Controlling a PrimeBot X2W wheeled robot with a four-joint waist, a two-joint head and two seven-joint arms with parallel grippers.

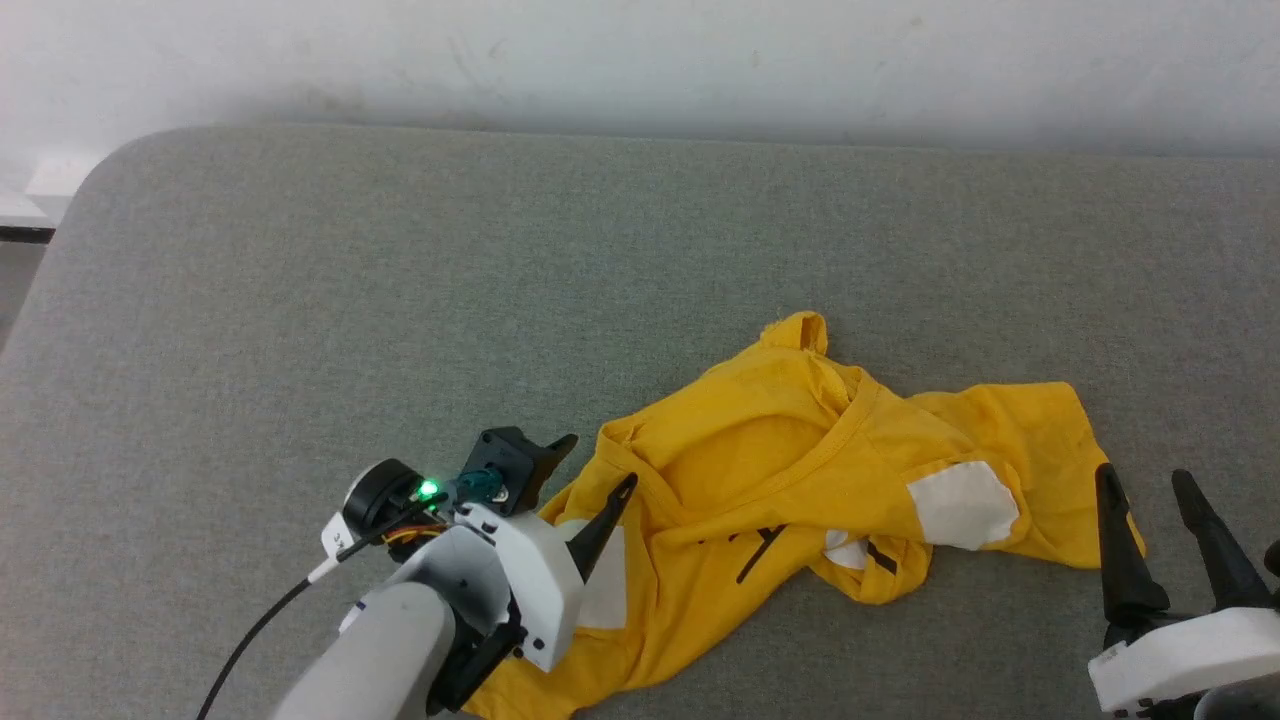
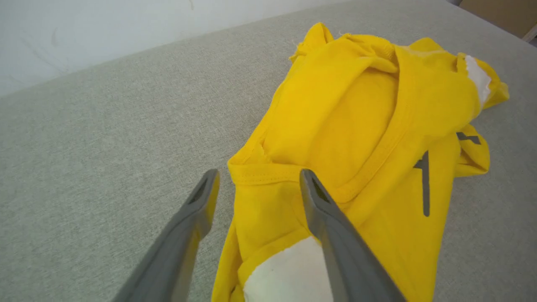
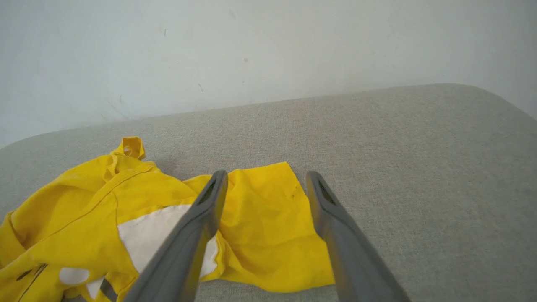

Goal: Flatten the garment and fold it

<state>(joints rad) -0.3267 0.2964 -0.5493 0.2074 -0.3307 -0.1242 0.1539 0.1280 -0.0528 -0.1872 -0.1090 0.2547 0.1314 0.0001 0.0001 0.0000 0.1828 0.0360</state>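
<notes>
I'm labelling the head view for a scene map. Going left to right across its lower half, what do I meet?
Left to right: black cable → left gripper, jaws open → yellow shirt → right gripper, jaws open.

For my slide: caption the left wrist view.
Left gripper, jaws open, at the edge of a crumpled yellow T-shirt on grey fabric.

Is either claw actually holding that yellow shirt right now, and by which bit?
Nothing is held. The left gripper is open at a hemmed edge of the garment, the right gripper open near its other end.
</notes>
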